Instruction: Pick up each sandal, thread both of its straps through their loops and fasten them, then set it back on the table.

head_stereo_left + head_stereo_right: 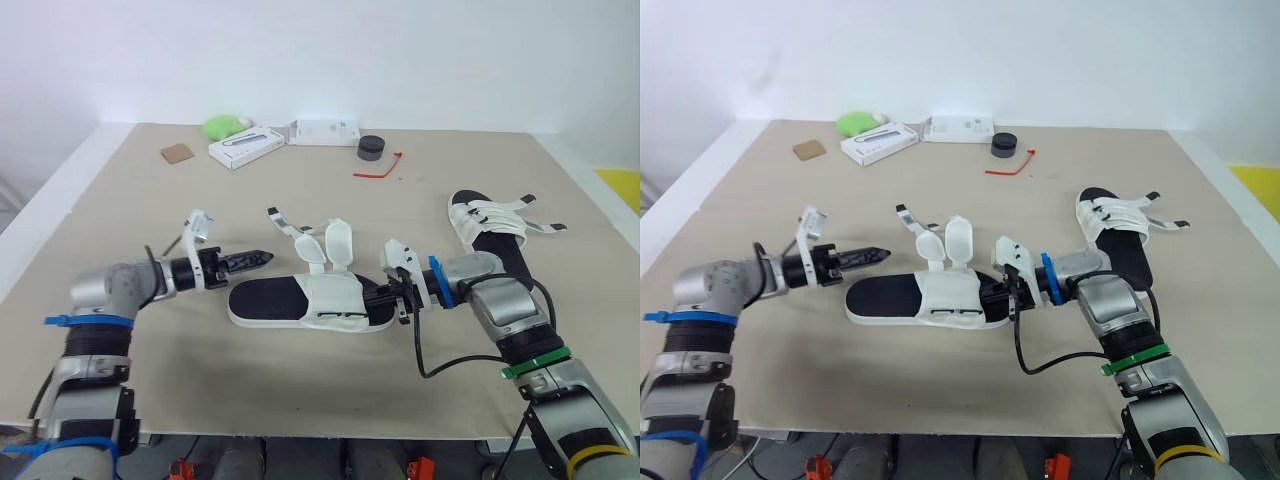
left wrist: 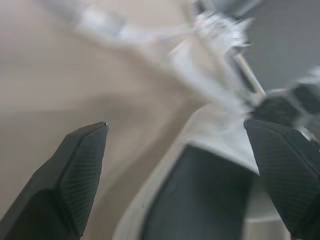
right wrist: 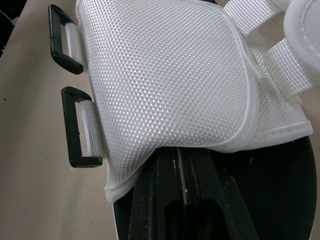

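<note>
The near sandal [image 1: 268,300], with a black sole and a white mesh upper, lies flat in the middle of the table. Its padded flaps [image 1: 336,243] and thin straps [image 1: 288,227] stand up, unfastened. Two black loops [image 3: 75,127] hang free on the upper's side. My right gripper [image 1: 385,297] is shut, and its fingers [image 3: 200,190] are pushed in under the mesh upper [image 3: 165,75] from the right end. My left gripper [image 1: 262,259] hovers open just left of the sandal's other end, touching nothing. A second sandal [image 1: 490,228] lies at the right with its straps loose.
Along the back edge sit a brown card square [image 1: 177,153], a green object [image 1: 225,126], two white boxes [image 1: 245,147] [image 1: 325,131], a black round puck [image 1: 372,148] and a red tie [image 1: 380,170]. The table's front edge [image 1: 300,435] runs well below the near sandal.
</note>
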### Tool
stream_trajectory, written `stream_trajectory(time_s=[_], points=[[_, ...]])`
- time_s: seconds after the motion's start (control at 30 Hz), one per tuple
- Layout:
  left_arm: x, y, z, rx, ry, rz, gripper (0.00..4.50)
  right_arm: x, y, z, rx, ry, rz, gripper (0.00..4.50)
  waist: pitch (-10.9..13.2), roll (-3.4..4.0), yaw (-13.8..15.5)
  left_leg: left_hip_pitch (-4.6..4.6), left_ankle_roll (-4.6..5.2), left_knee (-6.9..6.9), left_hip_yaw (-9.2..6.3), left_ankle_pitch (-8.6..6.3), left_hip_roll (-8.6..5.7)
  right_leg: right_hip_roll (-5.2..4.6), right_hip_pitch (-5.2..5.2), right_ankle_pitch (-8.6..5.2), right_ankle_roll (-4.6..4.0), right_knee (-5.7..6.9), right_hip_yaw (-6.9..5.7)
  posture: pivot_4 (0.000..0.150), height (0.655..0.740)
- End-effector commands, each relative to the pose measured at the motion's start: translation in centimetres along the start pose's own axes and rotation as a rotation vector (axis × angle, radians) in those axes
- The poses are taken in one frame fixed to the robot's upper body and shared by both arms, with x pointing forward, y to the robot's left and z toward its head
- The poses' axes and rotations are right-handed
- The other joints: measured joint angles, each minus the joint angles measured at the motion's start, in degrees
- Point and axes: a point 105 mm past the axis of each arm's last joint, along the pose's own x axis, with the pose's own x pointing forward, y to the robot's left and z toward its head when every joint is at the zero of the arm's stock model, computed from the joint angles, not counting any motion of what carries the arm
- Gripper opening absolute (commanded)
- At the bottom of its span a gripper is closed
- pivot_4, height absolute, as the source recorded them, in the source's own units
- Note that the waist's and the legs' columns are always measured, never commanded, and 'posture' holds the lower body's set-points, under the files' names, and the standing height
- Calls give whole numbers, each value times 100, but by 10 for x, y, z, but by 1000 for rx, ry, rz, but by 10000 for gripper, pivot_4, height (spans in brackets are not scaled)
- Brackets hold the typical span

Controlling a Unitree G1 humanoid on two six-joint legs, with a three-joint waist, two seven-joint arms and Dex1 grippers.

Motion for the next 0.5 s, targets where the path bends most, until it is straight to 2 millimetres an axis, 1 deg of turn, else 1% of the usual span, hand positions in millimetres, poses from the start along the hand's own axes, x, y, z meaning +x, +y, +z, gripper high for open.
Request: stream_trajectory(time_s=[0.03, 0.13, 0.27, 0.33, 0.4, 0.5], points=[[4, -1, 16, -48, -35, 31, 44849, 7, 8, -34, 96, 122, 3, 0, -2, -2, 0, 0, -1, -1, -1, -1, 1, 0, 1, -1, -2, 0, 0, 1500, 7400], [18, 1, 26, -134, -93, 26, 44849, 7, 6, -31, 83, 122, -9, 0, -3, -3, 10, 2, -10, -4, 0, -5, 0, 0, 3, -3, -3, 0, 1, 1500, 7400], [29, 3, 33, -204, -130, 28, 44849, 7, 6, -30, 81, 119, -11, 0, -3, -5, 9, 1, -19, -4, 1, -7, 0, 1, 2, -4, -1, -1, 1, 1500, 7400], [34, 2, 35, -243, -145, 20, 44849, 7, 7, -30, 80, 118, -10, 0, -3, -5, 8, 2, -23, -5, 1, -9, 0, 1, 1, -2, 5, -1, 1, 1500, 7400], [43, 2, 34, -286, -147, 18, 44849, 8, 8, -29, 79, 116, -9, 0, -3, -5, 12, 2, -25, -6, 1, -11, 0, 1, 1, 1, 15, -1, 1, 1500, 7400], [52, 6, 34, -318, -156, 53, 44849, 9, 8, -27, 79, 111, -11, 0, -4, -6, 12, 2, -29, -6, 1, -11, 0, 0, 2, 0, 18, -1, 1, 1500, 7400]])
